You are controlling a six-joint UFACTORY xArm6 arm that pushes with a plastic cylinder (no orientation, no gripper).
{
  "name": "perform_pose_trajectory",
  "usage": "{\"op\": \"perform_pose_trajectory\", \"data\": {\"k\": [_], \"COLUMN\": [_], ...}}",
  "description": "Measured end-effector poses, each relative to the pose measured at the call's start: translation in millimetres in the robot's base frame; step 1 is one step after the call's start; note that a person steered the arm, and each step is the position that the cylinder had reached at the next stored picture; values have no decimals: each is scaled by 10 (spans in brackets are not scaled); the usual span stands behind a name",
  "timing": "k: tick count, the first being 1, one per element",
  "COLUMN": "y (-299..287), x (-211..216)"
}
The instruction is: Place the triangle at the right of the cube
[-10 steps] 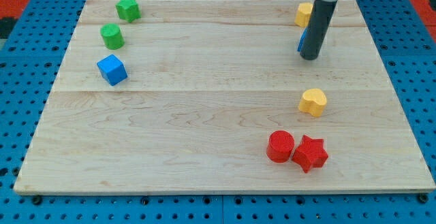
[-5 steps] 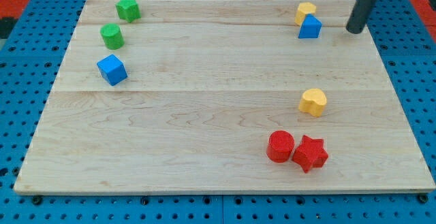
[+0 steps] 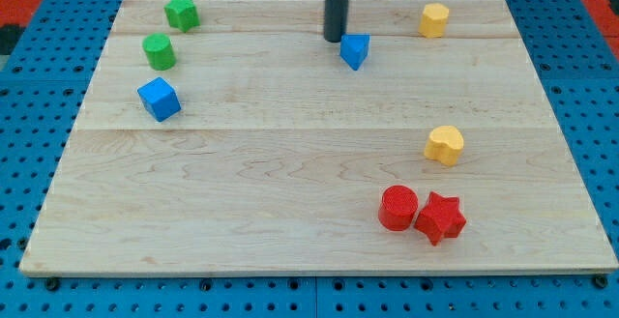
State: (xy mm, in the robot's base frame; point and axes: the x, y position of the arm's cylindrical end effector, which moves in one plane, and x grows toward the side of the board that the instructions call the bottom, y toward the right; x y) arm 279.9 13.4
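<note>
Pale wood makes up the tabletop [image 3: 290, 192], and the blue cube [image 3: 159, 99] near its left edge serves as the landmark for everything else. Just above the cube, toward the view's top, stands the green cylinder [image 3: 159, 51], and above that again the green block [image 3: 181, 13] (its outline looks star-like or notched, though I cannot settle the shape).

Well to the right of the cube, and somewhat nearer the view's top than it, lies the blue triangle [image 3: 355, 50]. My tip [image 3: 335, 39] sits just beside the triangle, at its upper left, so close that I cannot tell whether the two touch; the dark rod rises straight out of the view's top. No claw shows here (the rod simply ends at its tip), so there is nothing spread or pinching to report.

Further right of the cube come the red cylinder [image 3: 397, 208] and the red star [image 3: 441, 217], touching one another near the view's bottom. Farthest right are the yellow block [image 3: 434, 18] near the top edge and the yellow heart [image 3: 444, 145] lower down.
</note>
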Motion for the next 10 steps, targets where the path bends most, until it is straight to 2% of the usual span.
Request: {"op": "perform_pose_trajectory", "data": {"k": [3,5,7,8,9,10], "y": [-961,-1003,-934,-928,-645,64], "x": [0,0,92,320,64,-116]}}
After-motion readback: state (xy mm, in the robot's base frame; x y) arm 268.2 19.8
